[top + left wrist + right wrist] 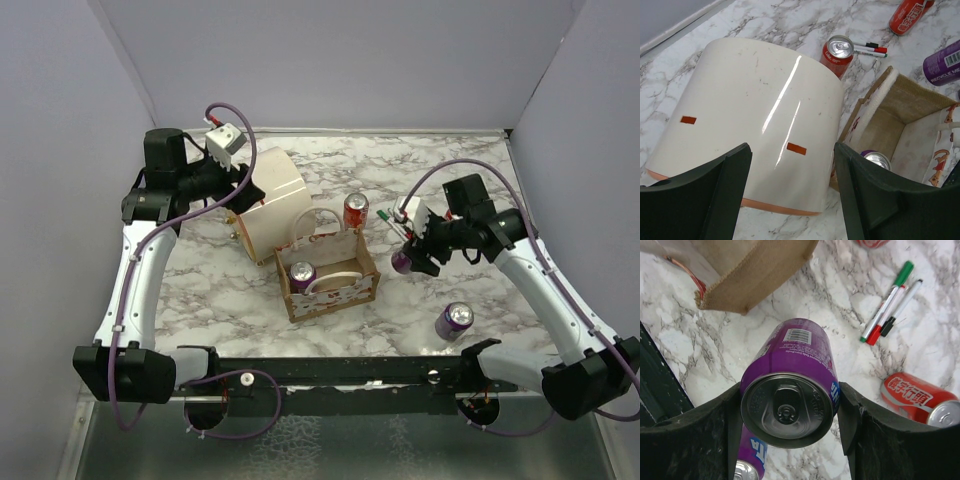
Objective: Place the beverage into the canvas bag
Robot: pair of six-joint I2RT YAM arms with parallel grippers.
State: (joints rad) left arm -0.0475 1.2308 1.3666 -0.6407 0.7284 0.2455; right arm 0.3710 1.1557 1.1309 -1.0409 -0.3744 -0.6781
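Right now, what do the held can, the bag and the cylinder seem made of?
Held can: metal, probably aluminium; shiny lid with pull tab. Bag: coarse woven fabric, matte tan weave inside. Cylinder: glossy, perhaps plastic or coated card; streaky glare.

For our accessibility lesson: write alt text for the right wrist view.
The right gripper clamps a purple can, its top facing the camera. On the marble table beyond lie the canvas bag's corner, markers and a red can.

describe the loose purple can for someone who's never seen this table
From the canvas bag mid-table, look toward the right arm's base. The purple can sits there alone on the marble; one twin is inside the bag, another in the right gripper.
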